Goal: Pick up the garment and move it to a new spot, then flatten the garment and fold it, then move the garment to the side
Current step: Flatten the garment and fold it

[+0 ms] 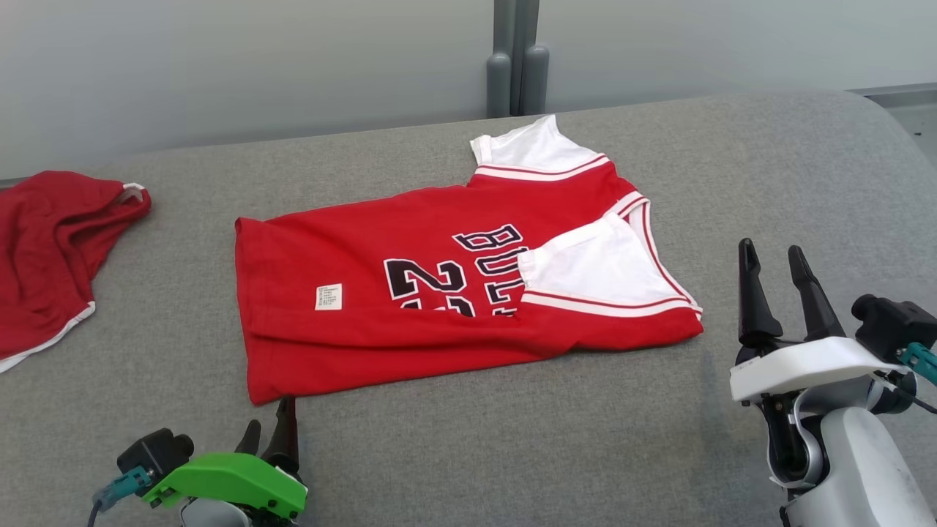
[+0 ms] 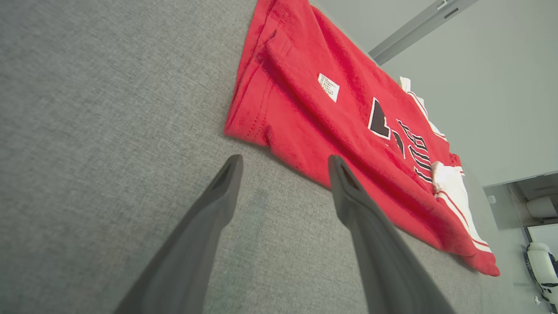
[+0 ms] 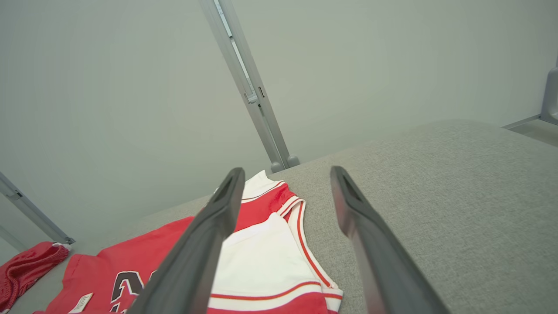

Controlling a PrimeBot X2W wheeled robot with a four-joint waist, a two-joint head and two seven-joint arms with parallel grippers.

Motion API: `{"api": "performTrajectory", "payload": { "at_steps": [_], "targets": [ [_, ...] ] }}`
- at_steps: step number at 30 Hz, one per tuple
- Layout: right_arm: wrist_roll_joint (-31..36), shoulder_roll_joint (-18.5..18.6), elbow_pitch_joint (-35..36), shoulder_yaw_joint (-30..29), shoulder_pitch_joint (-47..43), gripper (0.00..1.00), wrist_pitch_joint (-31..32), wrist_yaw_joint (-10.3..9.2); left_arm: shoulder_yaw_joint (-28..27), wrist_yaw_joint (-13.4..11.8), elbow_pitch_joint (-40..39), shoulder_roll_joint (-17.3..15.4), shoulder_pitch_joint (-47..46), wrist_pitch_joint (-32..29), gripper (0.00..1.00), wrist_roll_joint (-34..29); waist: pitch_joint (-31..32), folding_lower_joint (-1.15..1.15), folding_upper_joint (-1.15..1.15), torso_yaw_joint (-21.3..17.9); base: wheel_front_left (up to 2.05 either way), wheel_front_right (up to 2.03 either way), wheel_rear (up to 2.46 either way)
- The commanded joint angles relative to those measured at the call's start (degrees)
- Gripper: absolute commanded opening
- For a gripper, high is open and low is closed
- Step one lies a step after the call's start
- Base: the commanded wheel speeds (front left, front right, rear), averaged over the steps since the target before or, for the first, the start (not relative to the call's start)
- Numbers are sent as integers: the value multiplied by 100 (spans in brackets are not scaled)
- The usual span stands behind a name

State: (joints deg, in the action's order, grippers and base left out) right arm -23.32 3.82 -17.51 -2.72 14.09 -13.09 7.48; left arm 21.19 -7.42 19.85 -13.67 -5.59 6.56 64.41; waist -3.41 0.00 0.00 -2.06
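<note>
Garment (image 1: pixel 439 293), red fabric jersey with white sleeves, folded | my left pincer (image 1: pixel 269 413) spread, just short of its corner | my right pincer (image 1: pixel 770 249) spread, apart | risk: pinching one layer undoes fold

The folded red-and-white fabric jersey (image 1: pixel 410 293) is lying centrally on the grey cloth-covered table (image 1: pixel 768 168), with a crumpled red garment (image 1: pixel 44 249) lying well left. The left gripper (image 1: pixel 269 417) is sitting beside the jersey's near-left corner, the right gripper (image 1: pixel 771 250) apart at its right.
</note>
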Motion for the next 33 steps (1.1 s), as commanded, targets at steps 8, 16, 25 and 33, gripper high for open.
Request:
{"api": "performTrajectory", "payload": {
  "at_steps": [8, 16, 25, 33],
  "targets": [
    [155, -77, 1051, -177, -460, 100, 446, 2, -278, 46, 540, 188, -261, -155, 100, 463, -191, 0, 0, -321, 0, 0, 0],
    [77, -86, 1493, -241, -562, 100, 654, 2, -618, 384, 1194, 289, -654, 1, 100, 763, -420, 0, 0, -558, 0, 0, 0],
    [42, -87, 1524, -311, -570, 100, 686, 2, -857, 900, 1783, 364, -1023, 392, 42, 876, -528, 0, 0, -611, 0, 0, 0],
    [-34, -86, 1093, -403, -687, 100, 670, 2, -713, 1203, 1782, 411, -987, 572, 0, 678, -417, 0, 0, -384, 0, 0, 0]
  ]
}}
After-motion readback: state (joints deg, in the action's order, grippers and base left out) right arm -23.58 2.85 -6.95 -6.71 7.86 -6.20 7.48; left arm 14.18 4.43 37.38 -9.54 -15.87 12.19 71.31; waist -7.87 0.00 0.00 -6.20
